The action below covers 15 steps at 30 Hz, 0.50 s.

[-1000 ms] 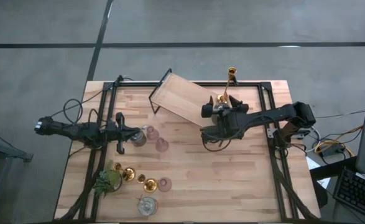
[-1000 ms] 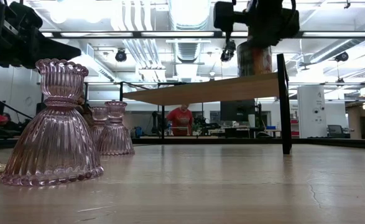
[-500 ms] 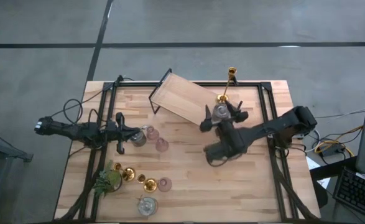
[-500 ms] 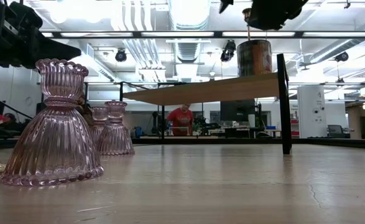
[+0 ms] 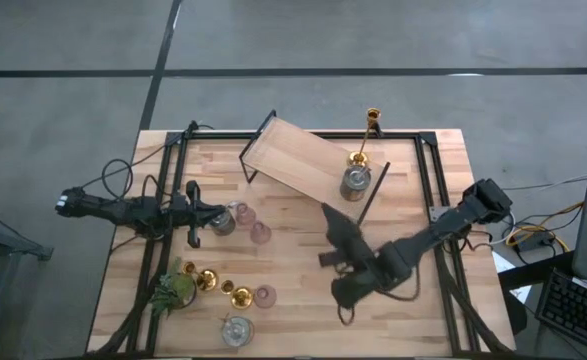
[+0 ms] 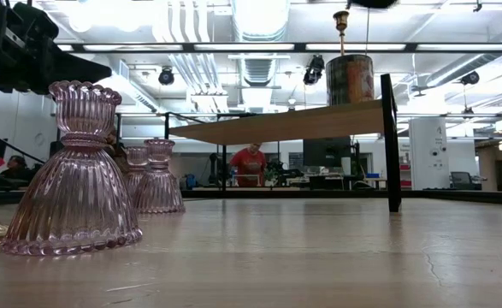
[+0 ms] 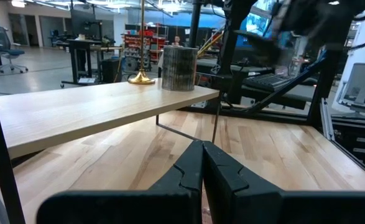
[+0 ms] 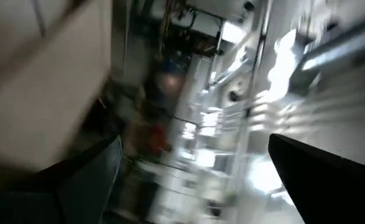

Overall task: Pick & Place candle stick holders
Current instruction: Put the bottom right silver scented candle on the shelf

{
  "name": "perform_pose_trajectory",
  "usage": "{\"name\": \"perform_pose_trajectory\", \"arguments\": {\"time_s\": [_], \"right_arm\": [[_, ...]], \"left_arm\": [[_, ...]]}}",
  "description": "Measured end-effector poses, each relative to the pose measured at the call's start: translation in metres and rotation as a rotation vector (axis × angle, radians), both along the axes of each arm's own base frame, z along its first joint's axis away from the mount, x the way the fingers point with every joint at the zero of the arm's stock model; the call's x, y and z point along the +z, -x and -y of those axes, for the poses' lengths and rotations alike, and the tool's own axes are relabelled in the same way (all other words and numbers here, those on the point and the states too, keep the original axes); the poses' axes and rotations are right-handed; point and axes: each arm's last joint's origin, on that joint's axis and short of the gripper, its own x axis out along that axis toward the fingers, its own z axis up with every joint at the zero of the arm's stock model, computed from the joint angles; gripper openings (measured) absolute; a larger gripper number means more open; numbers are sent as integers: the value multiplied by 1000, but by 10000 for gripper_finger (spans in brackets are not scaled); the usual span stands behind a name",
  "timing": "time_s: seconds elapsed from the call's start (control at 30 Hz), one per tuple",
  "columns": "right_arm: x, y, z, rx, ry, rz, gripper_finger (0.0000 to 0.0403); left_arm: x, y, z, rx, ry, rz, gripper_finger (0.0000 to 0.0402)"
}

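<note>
Looking first at my right pincer [image 5: 335,240], I see its fingers spread wide with nothing between them, above the middle of the wooden surface [image 5: 413,300]. My left pincer [image 5: 195,212] waits at the left side with fingers pressed together, empty, just beside a squat silvery-glass round holder [image 5: 222,223] and two tiny pink glass cups [image 5: 252,224].

On the raised wooden shelf with black metal legs [image 5: 288,158] one slim shiny gold candlestick [image 5: 364,137] and one squat silvery holder [image 5: 355,182] are standing upright, near each other at its right end. At the front left of the surface lie the rest: two gold candlesticks [image 5: 223,287], one pink cup [image 5: 265,295] and one silvery holder [image 5: 237,330], beside a small green leafy plant [image 5: 172,289].

I judge two holders are placed and the next pick is not yet in hand. The next move calls for bringing the right pincer over the front group, lowering around one holder without knocking its neighbours.
</note>
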Motion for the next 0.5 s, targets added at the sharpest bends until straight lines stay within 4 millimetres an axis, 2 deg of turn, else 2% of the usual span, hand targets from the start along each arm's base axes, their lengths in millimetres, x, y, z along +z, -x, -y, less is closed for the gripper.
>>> {"name": "perform_pose_trajectory", "arguments": {"time_s": [0.13, 0.23, 0.37, 0.5], "right_arm": [[6, -3, -15, 88, -375, 400, 400], [5, -2, -18, 87, -570, 627, 400], [2, -4, -20, 69, -938, 936, 400], [-4, -3, -21, 73, -1064, 849, 400]], "left_arm": [[0, 0, 0, 0, 0, 0, 12], [0, 0, 0, 0, 0, 0, 12], [0, 0, 0, 0, 0, 0, 12], [0, 0, 0, 0, 0, -1, 12]]}}
